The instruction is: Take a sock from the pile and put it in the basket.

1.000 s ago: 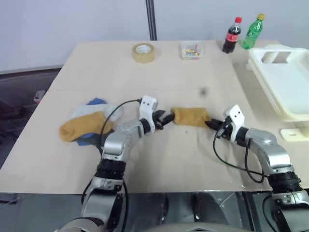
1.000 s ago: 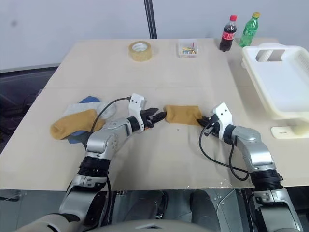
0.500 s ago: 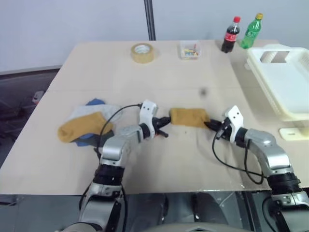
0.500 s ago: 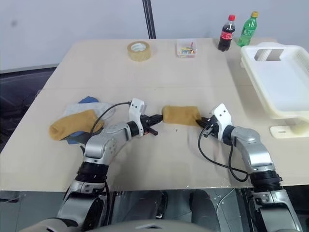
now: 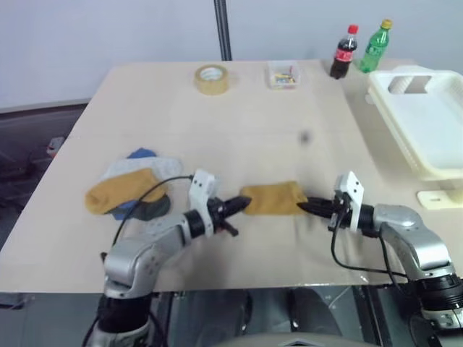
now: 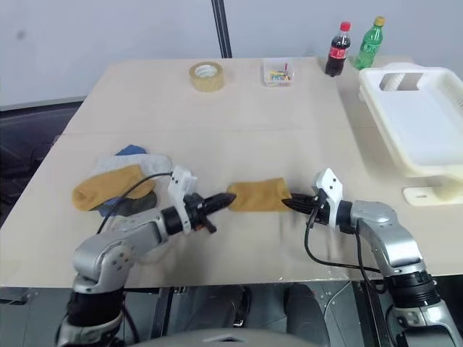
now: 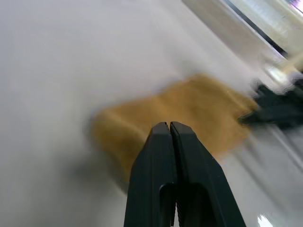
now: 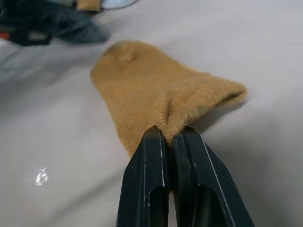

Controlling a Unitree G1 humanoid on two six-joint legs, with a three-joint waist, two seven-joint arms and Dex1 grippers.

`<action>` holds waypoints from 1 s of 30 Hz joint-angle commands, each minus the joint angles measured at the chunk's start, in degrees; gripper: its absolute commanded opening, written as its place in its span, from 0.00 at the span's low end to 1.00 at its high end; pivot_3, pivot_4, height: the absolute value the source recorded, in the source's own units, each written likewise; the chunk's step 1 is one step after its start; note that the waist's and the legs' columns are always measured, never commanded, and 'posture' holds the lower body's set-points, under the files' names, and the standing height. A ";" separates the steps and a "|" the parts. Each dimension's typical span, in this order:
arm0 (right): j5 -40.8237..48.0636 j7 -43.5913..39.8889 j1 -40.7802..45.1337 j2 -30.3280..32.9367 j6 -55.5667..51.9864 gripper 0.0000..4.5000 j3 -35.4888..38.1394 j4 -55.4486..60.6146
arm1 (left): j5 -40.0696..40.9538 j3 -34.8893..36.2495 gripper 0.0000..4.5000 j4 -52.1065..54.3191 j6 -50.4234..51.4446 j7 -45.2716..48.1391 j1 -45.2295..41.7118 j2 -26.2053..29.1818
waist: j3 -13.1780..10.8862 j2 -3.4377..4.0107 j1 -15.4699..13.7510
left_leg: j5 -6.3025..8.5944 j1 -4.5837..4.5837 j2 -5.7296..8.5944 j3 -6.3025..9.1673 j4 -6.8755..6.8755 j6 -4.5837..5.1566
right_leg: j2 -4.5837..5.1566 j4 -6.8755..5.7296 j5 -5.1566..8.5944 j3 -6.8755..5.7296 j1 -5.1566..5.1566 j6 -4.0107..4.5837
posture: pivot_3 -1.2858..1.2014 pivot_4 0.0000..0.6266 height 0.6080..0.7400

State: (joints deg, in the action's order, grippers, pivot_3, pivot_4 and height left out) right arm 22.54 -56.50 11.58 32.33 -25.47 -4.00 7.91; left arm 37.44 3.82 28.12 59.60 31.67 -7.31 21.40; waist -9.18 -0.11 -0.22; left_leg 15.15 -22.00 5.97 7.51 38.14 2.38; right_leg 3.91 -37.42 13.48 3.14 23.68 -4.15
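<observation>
Single mustard-yellow knit sock point(image 5: 273, 198) lies flat mid-front on the beige wooden table point(image 5: 239, 123), between the two grippers. Right gripper point(image 8: 170, 133): fingers pressed together, pinching the sock's open cuff edge. Left gripper point(image 7: 169, 126): fingers pressed together at the sock's opposite end; tips touch or overlap the fabric, can't tell if any is caught. Pile of soft socks, mustard, light grey, blue and dark grey-green point(image 5: 129, 191), sits at table's left, apart from the single sock. Large cream-white plastic basket point(image 5: 423, 116) at far right edge, well apart from sock.
</observation>
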 commanded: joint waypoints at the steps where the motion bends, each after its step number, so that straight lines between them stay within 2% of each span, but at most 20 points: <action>1: 0.31 -1.75 0.71 1.18 0.58 0.00 -0.37 1.00 | 4.72 1.02 0.03 3.76 3.59 0.88 1.48 1.89 | 0.00 0.00 -0.16 | 0.00 0.00 0.00 0.00 0.01 0.00 | 0.00 0.00 0.00 -0.01 -0.01 0.00 | 0.52 0.24 0.99; 5: 1.99 -5.35 0.26 3.07 -0.14 0.00 0.18 0.87 | 6.69 0.24 0.03 5.41 4.73 1.22 3.72 4.20 | 0.00 0.01 -0.32 | 0.03 0.01 0.00 0.03 -0.02 -0.01 | 0.01 0.00 0.00 -0.03 -0.01 0.00 | 0.52 0.24 0.99; 9: -0.36 -8.28 -0.37 5.44 3.29 0.34 -0.98 -1.01 | 8.38 -0.51 0.00 6.85 3.91 1.70 5.26 4.95 | 0.00 0.00 -0.57 | 0.05 0.00 0.00 0.04 -0.02 -0.01 | 0.03 0.05 0.00 -0.07 -0.04 0.00 | 0.52 0.24 0.99; 12: -3.68 -6.20 0.16 4.09 9.73 0.63 -0.96 -3.39 | 2.83 -2.39 0.00 5.78 -2.79 1.21 6.25 6.13 | 0.00 0.00 -0.56 | 0.06 0.01 -0.01 0.03 -0.03 -0.03 | 0.03 0.06 0.00 -0.06 -0.04 0.01 | 0.52 0.24 0.99; 13: -4.52 -5.09 0.36 3.22 11.98 0.77 -0.68 -4.18 | 0.81 -2.43 0.00 4.72 -5.78 0.46 6.28 5.80 | 0.00 0.00 -0.52 | 0.07 0.02 -0.01 0.02 -0.04 -0.03 | 0.03 0.06 0.00 -0.05 -0.04 0.01 | 0.52 0.24 0.99; 15: -7.16 -2.93 0.65 2.43 16.73 0.96 -0.29 -5.85 | -2.59 -1.04 0.00 2.37 -11.78 -1.63 5.22 4.26 | 0.00 0.01 -0.52 | 0.07 0.03 -0.02 0.01 -0.06 -0.07 | 0.02 0.06 0.01 -0.03 -0.04 0.01 | 0.52 0.24 0.99; 19: -8.66 -2.64 0.42 4.24 20.67 0.96 1.39 -7.33 | -6.70 -0.24 0.00 0.38 -19.24 -2.42 4.61 3.69 | 0.00 0.01 -0.62 | 0.07 0.01 -0.02 0.00 -0.06 -0.07 | 0.03 0.13 0.00 -0.04 -0.04 0.01 | 0.52 0.24 0.99; 22: -4.32 -3.52 -0.04 5.82 17.34 0.96 4.70 -5.12 | -9.80 1.03 0.00 -0.69 -25.93 -2.66 4.78 3.43 | 0.00 0.01 -0.62 | 0.07 -0.04 -0.02 0.02 -0.06 -0.04 | 0.03 0.24 0.00 -0.06 -0.03 0.00 | 0.52 0.24 0.99; 25: 0.41 -5.07 -0.90 7.50 12.71 0.96 6.40 0.11 | -13.78 4.10 0.00 -1.77 -31.16 -7.05 4.03 2.62 | -0.01 0.01 -0.63 | 0.08 -0.05 -0.02 0.04 -0.09 -0.03 | 0.03 0.26 0.00 -0.07 -0.03 0.01 | 0.52 0.24 0.99; 28: 4.15 -4.20 -0.13 7.26 9.05 0.96 7.66 3.81 | -21.57 4.76 0.00 -2.98 -30.14 -13.52 3.60 5.22 | 0.00 0.01 -0.52 | 0.09 -0.02 -0.07 0.04 -0.17 -0.03 | 0.00 0.28 0.00 -0.07 -0.03 0.01 | 0.52 0.24 0.99; 30: 5.07 -3.23 0.74 6.70 8.04 0.96 8.01 4.20 | -23.65 5.10 0.00 -2.71 -28.11 -16.28 3.79 5.49 | 0.00 0.01 -0.52 | 0.09 0.00 -0.08 0.03 -0.19 -0.03 | -0.02 0.28 0.00 -0.04 -0.04 0.00 | 0.52 0.24 0.99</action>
State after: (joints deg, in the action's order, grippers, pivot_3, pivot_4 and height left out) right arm 25.70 -60.39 11.19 39.22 -16.50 2.26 10.11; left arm 16.07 7.75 24.48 30.82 17.86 -3.70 26.80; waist -9.18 -0.10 -0.73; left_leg 15.24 -22.01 5.89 7.51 37.96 2.36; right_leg 3.90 -37.14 13.48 3.12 23.64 -4.15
